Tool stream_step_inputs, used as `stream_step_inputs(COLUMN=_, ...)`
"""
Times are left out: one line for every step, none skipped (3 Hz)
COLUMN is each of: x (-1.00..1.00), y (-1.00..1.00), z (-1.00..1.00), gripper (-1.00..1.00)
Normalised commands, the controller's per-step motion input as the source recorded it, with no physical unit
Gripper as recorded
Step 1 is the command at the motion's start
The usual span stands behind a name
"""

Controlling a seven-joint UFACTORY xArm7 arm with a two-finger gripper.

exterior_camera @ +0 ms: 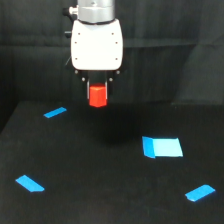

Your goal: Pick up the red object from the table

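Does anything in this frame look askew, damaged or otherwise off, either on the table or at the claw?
Nothing stands out. The red object sits upright and square in the claw, apparently lifted off the table. The four blue patches lie flat at scattered angles, like deliberate markings. No spill or damage shows.

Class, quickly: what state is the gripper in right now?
Gripper: closed on the red object, held clear above the table.

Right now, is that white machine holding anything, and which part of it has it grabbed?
Yes. The gripper holds the red object by its upper part, clear above the table.
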Motion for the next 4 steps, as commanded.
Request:
stream_step_inputs(x=0.05, y=0.03, z=0.08, gripper=-1.00)
stream_step_inputs(x=-0.03, y=-0.04, z=0.09, gripper=-0.93)
stream_step_inputs(x=-0.06, y=0.03, z=0.07, gripper=-0.90)
stream_step_inputs(x=-0.14, y=0.03, z=0.11, gripper=-0.95)
